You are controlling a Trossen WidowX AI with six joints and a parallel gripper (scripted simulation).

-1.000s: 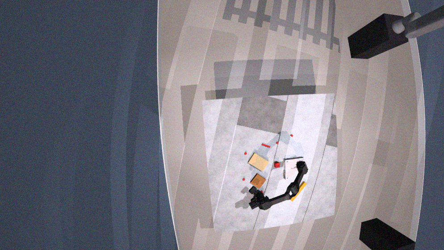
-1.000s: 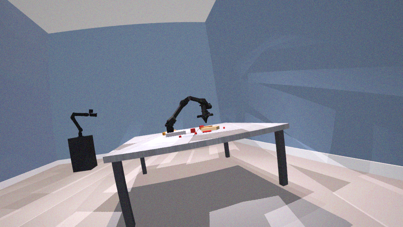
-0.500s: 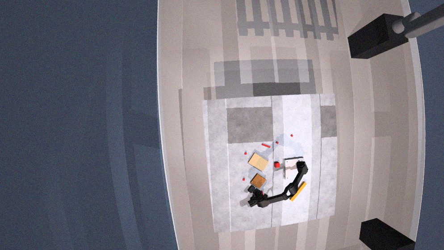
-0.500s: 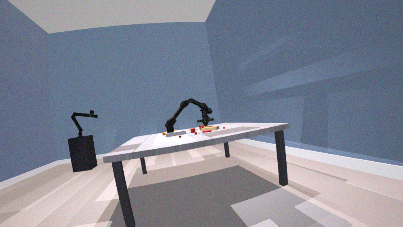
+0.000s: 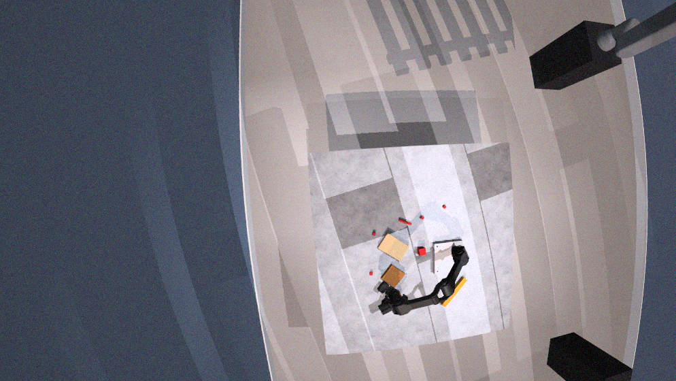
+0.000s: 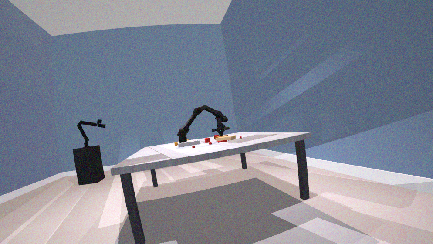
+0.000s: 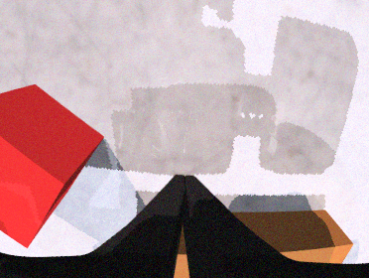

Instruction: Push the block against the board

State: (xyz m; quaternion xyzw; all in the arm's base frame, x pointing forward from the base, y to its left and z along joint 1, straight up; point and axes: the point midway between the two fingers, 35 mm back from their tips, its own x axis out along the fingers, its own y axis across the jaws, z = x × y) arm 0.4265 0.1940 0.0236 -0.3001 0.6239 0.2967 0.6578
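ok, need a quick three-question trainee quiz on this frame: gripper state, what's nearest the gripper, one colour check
1. True or false: the gripper stands wide open.
2. In the top view, which lies nearest the gripper? A) the board B) the square block C) the red bar
3. Fill in: in the wrist view, the cube at the left is ____.

Key: 1 false, it is shut and holds nothing. 2 B. 3 red.
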